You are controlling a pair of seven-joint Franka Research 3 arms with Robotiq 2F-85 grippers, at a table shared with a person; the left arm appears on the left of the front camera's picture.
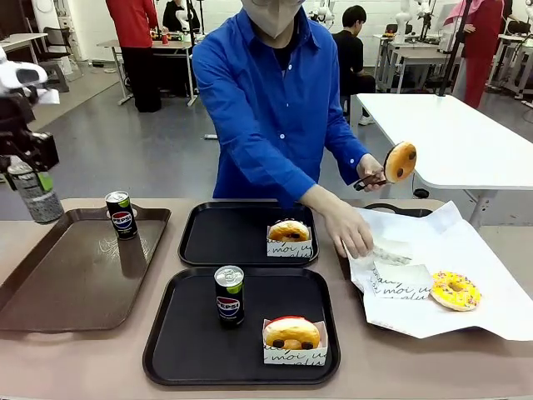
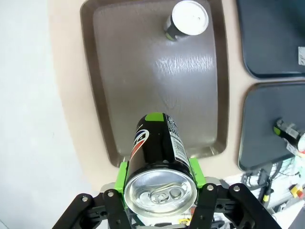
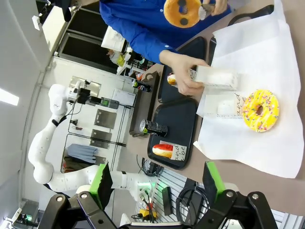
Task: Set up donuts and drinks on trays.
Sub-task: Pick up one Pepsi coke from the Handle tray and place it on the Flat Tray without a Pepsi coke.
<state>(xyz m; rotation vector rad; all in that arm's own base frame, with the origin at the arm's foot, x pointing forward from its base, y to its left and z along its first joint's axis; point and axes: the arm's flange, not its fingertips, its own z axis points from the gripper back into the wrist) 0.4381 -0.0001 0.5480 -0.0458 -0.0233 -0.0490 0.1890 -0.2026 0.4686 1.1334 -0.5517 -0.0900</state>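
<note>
Near tray point(image 1: 187, 333) looks done: Pepsi can point(image 1: 229, 294) plus boxed donut point(image 1: 293, 337). Far tray point(image 1: 221, 233) has its box point(image 1: 289, 236) but no drink yet. Brown tray point(image 1: 67, 275) holds a spare can point(image 1: 122, 214). My left gripper point(image 2: 159, 183) clamps a third can point(image 2: 157, 143), raised over the brown tray; I judge it's for the far tray. Right gripper point(image 3: 157, 186) gapes, nothing in it. The person's hand point(image 1: 371, 171) holds a tan donut point(image 1: 400, 161) with dark eye-like spots in tongs.

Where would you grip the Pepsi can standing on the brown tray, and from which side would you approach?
Probably its upper wall, from straight above. The Pepsi can stands upright near a far corner of the brown tray, with nothing crowding it, so two opposite sides of its slim round body are open to squeeze.
</note>
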